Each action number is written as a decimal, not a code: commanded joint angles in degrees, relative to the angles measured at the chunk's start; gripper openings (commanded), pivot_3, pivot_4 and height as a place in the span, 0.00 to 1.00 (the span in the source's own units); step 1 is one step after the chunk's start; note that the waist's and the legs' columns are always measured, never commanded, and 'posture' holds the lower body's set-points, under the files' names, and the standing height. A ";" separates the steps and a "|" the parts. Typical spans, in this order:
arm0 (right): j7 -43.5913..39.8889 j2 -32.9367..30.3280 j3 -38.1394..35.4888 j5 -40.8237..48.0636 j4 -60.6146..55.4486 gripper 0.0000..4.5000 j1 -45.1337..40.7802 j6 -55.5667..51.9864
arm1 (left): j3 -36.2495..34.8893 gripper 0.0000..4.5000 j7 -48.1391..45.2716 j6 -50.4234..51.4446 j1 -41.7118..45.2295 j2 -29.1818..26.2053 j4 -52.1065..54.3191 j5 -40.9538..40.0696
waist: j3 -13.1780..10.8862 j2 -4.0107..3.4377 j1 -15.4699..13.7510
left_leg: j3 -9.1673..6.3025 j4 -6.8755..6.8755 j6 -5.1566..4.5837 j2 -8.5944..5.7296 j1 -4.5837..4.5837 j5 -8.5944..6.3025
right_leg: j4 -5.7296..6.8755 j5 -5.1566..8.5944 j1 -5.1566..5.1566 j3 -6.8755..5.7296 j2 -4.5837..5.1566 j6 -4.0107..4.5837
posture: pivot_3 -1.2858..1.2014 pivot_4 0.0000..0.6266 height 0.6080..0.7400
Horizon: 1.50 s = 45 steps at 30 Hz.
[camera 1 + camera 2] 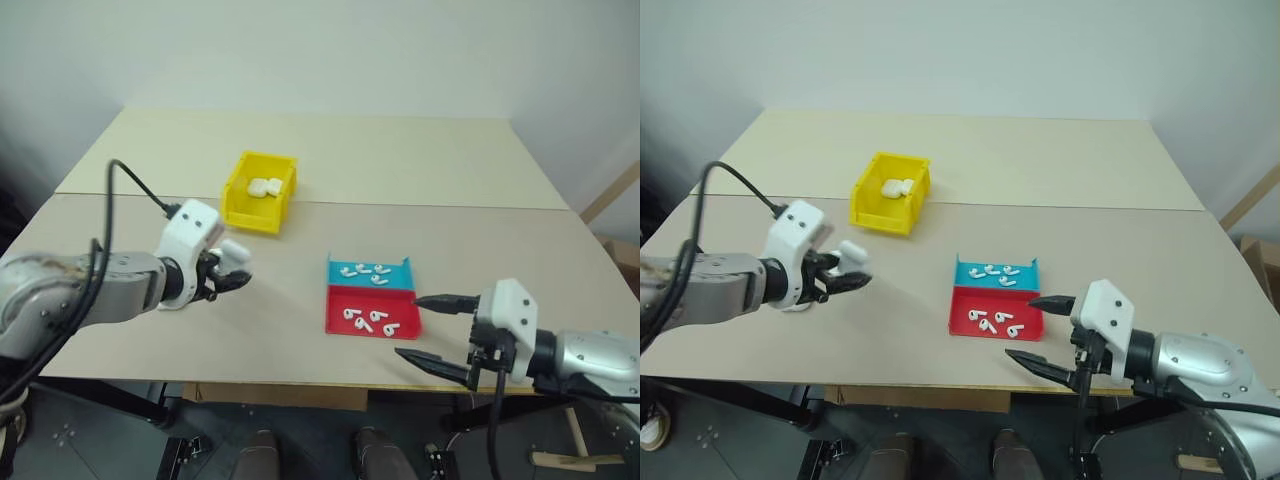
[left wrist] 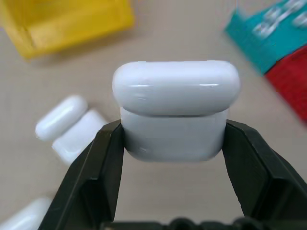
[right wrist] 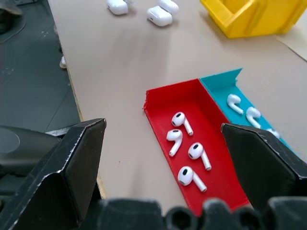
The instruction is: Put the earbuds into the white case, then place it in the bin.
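The left gripper (image 2: 172,143) has a white case (image 2: 175,109) pinched between its two black fingers, held up off the table (image 1: 300,330), out in front of the yellow bin (image 1: 259,191). Case is a glossy rounded pebble, lid on top, with a thin seam running across just under the lid. In the left wrist view its long axis runs crosswise, finger to finger, with the lid end pointing away from the wrist. The fingers clamp the lower body on both short ends, lid left free.

The bin sits further back on the table, and there are already a couple of white cases (image 1: 264,186) lying inside it. More spare cases (image 3: 159,14) lie on the table under the left arm, one of them looks popped open, hard to say for sure.

Over on the right, the right gripper (image 1: 432,330) has its fingers spread wide with nothing in them, hovering near the table's front edge just beside the red tray (image 3: 163,103). Four earbuds (image 3: 188,151) lie in that red tray, stems pointing all over. The blue tray (image 1: 395,268) butts right up against it, on the far side, with a few more buds (image 1: 368,271) in it.
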State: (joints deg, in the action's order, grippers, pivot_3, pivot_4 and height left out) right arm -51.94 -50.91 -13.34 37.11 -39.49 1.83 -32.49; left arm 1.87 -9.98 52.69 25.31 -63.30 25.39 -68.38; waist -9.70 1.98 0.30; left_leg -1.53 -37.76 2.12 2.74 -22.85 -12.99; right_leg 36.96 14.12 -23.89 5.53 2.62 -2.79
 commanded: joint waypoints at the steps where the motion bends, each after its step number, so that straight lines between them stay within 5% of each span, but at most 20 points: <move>1: -3.13 -3.26 1.24 0.55 2.85 1.00 -6.69 -0.25 | -5.77 0.62 -18.36 -15.18 -4.28 4.59 0.32 8.42 | 0.00 -0.01 0.08 | 0.05 -0.01 0.00 0.00 0.01 0.00 | -0.01 0.00 0.02 0.02 0.01 0.00 | 0.52 0.24 1.00; 8: -11.51 -16.11 19.27 -6.49 7.93 1.00 -30.41 -11.55 | -6.70 0.62 -54.20 -34.02 -5.52 16.22 -11.29 14.83 | 0.02 -0.12 0.45 | 0.02 -0.01 -0.09 0.03 -0.28 -0.05 | -0.06 -0.06 -0.26 0.00 -0.02 0.07 | 0.52 0.24 1.00; 11: -16.16 -15.78 29.82 -9.71 9.66 1.00 -41.28 -17.61 | -2.93 0.62 -66.49 -39.33 -2.54 17.31 -16.76 20.71 | 0.01 -0.14 0.78 | -0.01 -0.03 -0.12 0.06 -0.32 -0.06 | -0.04 -0.05 -0.31 -0.01 -0.05 0.08 | 0.52 0.24 1.00; 14: -18.24 -12.97 38.12 -13.69 10.40 0.86 -47.70 -20.65 | -0.80 0.62 -71.52 -41.45 -0.09 19.92 -19.13 23.66 | 0.01 -0.13 0.68 | 0.01 -0.08 -0.12 0.07 -0.33 -0.06 | -0.03 -0.05 -0.29 -0.01 -0.05 0.06 | 0.52 0.24 1.00; 18: -16.66 -8.96 45.89 -19.44 11.75 0.55 -51.46 -24.16 | -0.14 0.62 -72.51 -43.17 0.10 24.26 -18.32 25.88 | 0.01 -0.13 0.59 | -0.02 -0.12 -0.13 0.07 -0.39 -0.07 | 0.00 -0.05 -0.31 -0.02 -0.04 0.02 | 0.52 0.24 1.00; 45: -15.30 -0.21 58.38 -35.96 18.86 0.55 -52.30 -22.36 | -2.55 0.62 -72.33 -43.49 -5.17 25.53 -13.74 29.21 | 0.01 -0.14 0.88 | -0.06 -0.13 -0.15 0.08 -0.35 -0.07 | 0.15 -0.05 -0.37 -0.04 -0.06 0.02 | 0.52 0.24 1.00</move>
State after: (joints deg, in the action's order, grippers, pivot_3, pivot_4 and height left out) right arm -66.46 -51.05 45.25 2.58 -20.33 -49.67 -56.40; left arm 0.91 -82.54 10.18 20.16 -37.71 9.57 -39.08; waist -9.68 1.84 1.18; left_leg -1.59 -37.88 1.98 2.82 -23.20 -13.06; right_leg 37.10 14.07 -24.25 5.49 2.57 -2.77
